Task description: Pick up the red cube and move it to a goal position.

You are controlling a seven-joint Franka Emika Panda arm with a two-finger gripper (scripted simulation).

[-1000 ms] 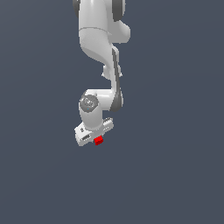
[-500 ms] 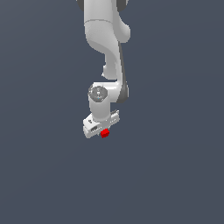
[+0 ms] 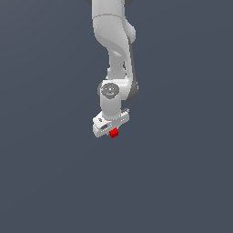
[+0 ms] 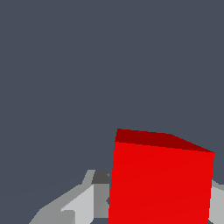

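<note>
Right now my white gripper (image 3: 112,130) is pinching the tiny bright red plain cube (image 3: 113,133), which sits between my grey fingers (image 4: 83,203) at my white arm's (image 3: 113,41) lower end. Beyond lies plain dark grey-blue ground (image 3: 50,182). No writing shows anywhere.

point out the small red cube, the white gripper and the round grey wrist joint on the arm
small red cube (image 3: 113,133), exterior view, on its front face
small red cube (image 4: 159,186), wrist view, on its large bright face
white gripper (image 3: 112,131), exterior view, between its fingertips at the cube
round grey wrist joint (image 3: 109,90), exterior view, on its circular cap
</note>
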